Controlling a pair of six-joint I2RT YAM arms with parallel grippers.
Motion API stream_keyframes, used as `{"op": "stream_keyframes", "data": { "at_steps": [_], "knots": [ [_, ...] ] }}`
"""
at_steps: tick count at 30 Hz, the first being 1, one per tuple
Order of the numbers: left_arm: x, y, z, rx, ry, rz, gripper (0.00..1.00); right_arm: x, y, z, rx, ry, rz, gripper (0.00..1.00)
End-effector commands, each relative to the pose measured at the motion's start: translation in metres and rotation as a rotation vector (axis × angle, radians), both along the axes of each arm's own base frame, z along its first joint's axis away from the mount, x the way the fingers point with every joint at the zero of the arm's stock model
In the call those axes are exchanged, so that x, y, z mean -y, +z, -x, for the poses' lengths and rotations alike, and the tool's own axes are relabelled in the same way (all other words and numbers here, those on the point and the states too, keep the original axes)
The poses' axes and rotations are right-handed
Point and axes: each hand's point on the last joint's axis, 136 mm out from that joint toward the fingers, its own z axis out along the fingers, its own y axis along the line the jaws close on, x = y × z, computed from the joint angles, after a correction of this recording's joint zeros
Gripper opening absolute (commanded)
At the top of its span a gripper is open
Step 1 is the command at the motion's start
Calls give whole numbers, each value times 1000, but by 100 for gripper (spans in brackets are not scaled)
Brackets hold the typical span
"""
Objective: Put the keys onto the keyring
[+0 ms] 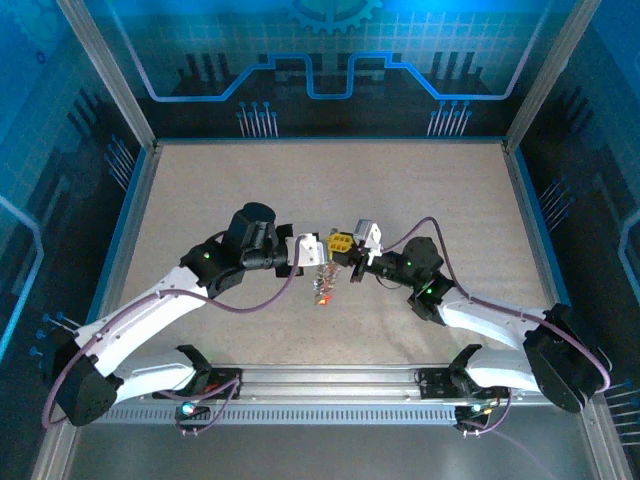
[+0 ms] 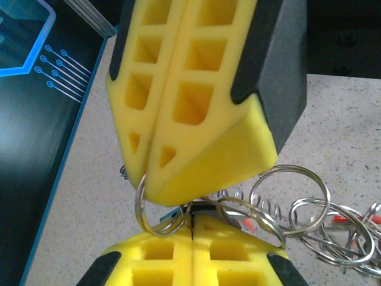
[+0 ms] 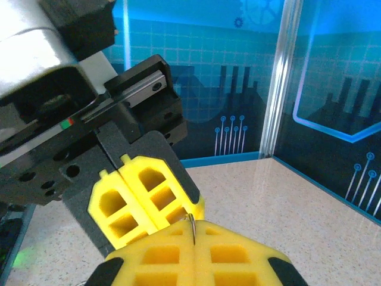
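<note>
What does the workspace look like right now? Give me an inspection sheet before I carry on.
surface: speckled beige tabletop.
job's things: keyring, several linked split rings, pinched where the end effectors meet; keys bunched with red tags beneath them, single keys too small to tell.
clutter: nothing seen.
end effectors: left end effector shut on the keyring; right end effector shut on a ring wire too, tips facing.
cables: purple cables, one along each arm.
surroundings: blue printed panels, aluminium frame posts.
</note>
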Motion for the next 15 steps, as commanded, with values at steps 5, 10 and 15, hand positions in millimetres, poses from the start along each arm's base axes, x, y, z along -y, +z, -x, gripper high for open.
{"op": "stream_keyframes", "data": {
  "at_steps": [5,10,15],
  "knots": [
    [27,-5,27,-66,-131,42,0,7,40,-13,67,-96,-139,0],
    [13,0,28,-45,-84,27,0,12,37,-11,79,-102,-124,0],
    [-8,5,33,-74,-39,32,13,17,35,-5,101,-96,-113,0]
  ]
}}
